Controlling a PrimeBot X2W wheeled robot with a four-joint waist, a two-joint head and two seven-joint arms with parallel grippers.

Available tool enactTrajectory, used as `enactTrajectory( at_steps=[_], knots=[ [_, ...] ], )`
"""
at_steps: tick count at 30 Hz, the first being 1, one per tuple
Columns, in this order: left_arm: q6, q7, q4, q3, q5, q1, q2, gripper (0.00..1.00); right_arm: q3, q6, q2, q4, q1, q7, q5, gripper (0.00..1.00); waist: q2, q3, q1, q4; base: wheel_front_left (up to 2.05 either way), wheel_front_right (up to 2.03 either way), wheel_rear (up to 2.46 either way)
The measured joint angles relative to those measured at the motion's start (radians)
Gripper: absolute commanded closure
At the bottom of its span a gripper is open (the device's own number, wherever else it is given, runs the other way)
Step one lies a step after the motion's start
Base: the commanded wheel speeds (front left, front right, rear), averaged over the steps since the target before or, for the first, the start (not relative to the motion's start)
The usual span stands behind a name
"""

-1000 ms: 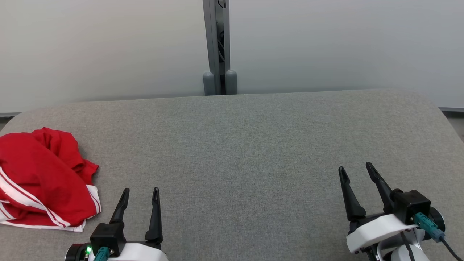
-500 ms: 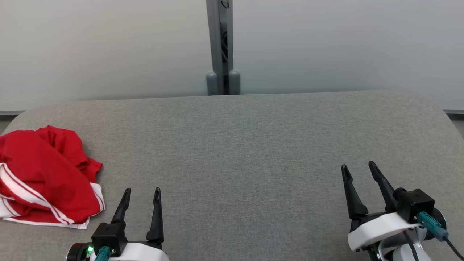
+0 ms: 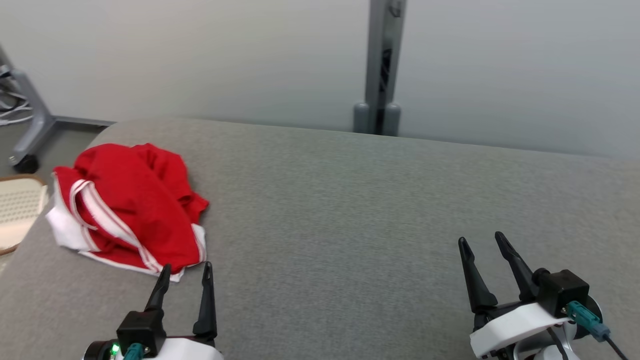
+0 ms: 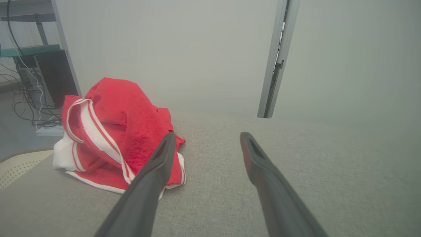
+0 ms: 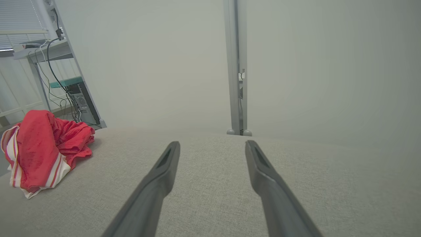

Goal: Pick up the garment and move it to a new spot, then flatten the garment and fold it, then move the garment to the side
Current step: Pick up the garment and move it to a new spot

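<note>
A crumpled red garment [image 3: 132, 205] with white stripes lies in a heap at the left end of the grey padded table [image 3: 350, 200]. My left gripper [image 3: 186, 270] stands open just in front of the heap's near edge, with nothing between its fingers. In the left wrist view the garment [image 4: 115, 128] sits left of the left gripper [image 4: 207, 138], partly behind one finger [image 4: 154, 171]. My right gripper [image 3: 481, 241] is open and empty at the table's lower right, far from the cloth. The right wrist view shows the garment [image 5: 42, 148] far left of the right gripper [image 5: 212, 144].
A grey post [image 3: 382, 65] stands behind the table against a pale wall. Left of the table are a metal stand leg [image 3: 27, 115] and a cream perforated basket [image 3: 17, 210]. Cables and a computer [image 5: 82, 105] sit beyond the table's left end.
The head camera has turned left, so the whole picture shifted right and the table's left end came into view. Both grippers remain open, and the garment lies as before.
</note>
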Motion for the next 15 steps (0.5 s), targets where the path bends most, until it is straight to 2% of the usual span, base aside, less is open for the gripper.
enactTrajectory(
  at_steps=[15],
  knots=[
    [-0.023, 0.0, -0.011, 0.065, 0.019, 0.035, 0.0, 0.0, 0.05, 0.0, 0.001, -0.015, 0.019, -0.001, 0.032, 0.0, 0.0, -0.025, 0.0, 0.23, 0.0, 0.0, 0.0]
  ],
)
